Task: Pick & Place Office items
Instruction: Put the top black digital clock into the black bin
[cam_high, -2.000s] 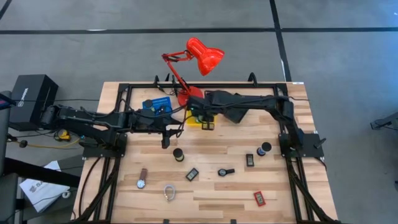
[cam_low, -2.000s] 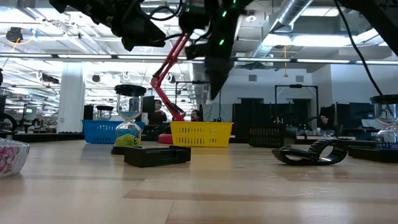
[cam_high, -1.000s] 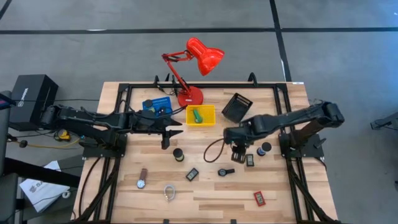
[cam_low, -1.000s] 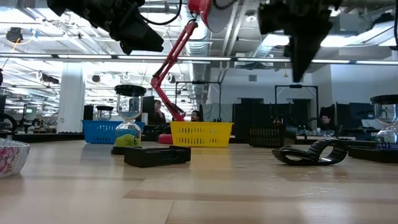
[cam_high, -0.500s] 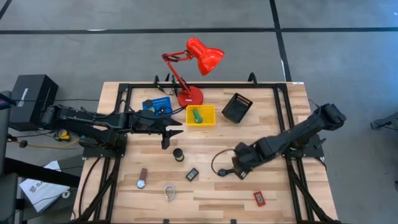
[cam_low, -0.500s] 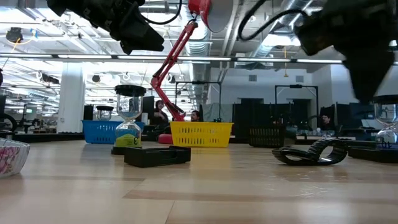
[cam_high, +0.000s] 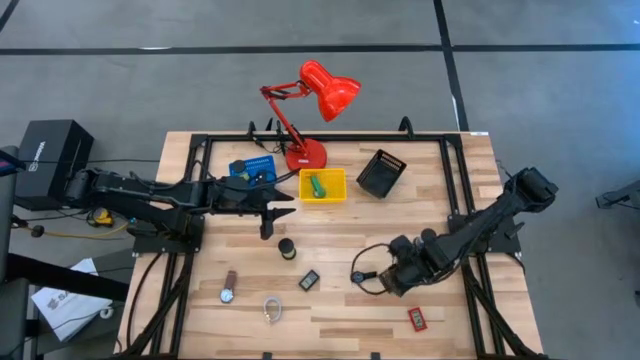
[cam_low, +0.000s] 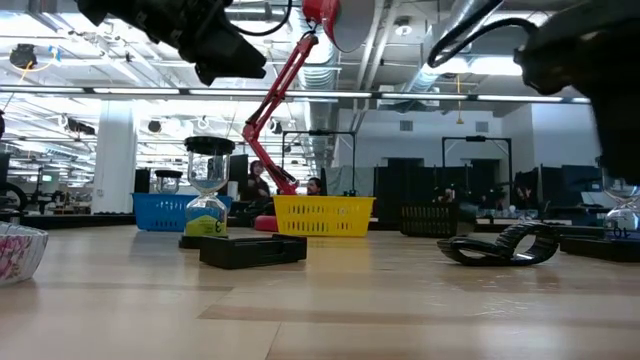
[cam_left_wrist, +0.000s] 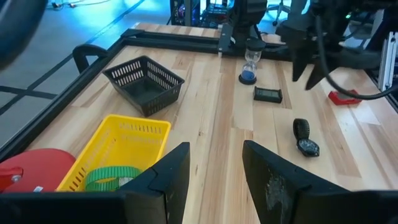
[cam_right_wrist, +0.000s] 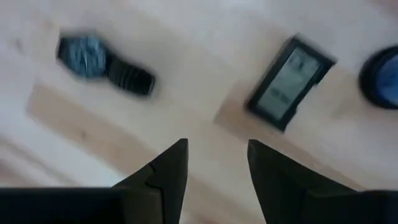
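Note:
My right gripper (cam_high: 392, 278) is open and empty above the table's near right part. Its wrist view (cam_right_wrist: 214, 165) looks down on a black wristwatch (cam_right_wrist: 102, 62) and a small black gadget with a display (cam_right_wrist: 289, 81), both lying flat on the wood. My left gripper (cam_high: 272, 212) is open and empty, waiting near the blue tray (cam_high: 255, 168). A green piece (cam_high: 316, 186) lies in the yellow tray (cam_high: 340, 195). A black cylinder (cam_high: 287, 248), another black gadget (cam_high: 309, 280), a strap watch (cam_high: 229, 288), a clear ring (cam_high: 273, 308) and a red rectangle (cam_high: 417, 319) lie on the table.
A red desk lamp (cam_high: 318, 95) stands at the far edge, its base behind the yellow tray. A black tray (cam_high: 381, 172) sits at the far right. An hourglass (cam_left_wrist: 249, 62) stands near the display gadget. Black frame rails (cam_high: 190, 200) run along the table's sides.
My right gripper has gone toward the table's near edge and a little to the right, coming lower, and now hangs by the black wristwatch. It stays open and empty. My left arm has kept still.

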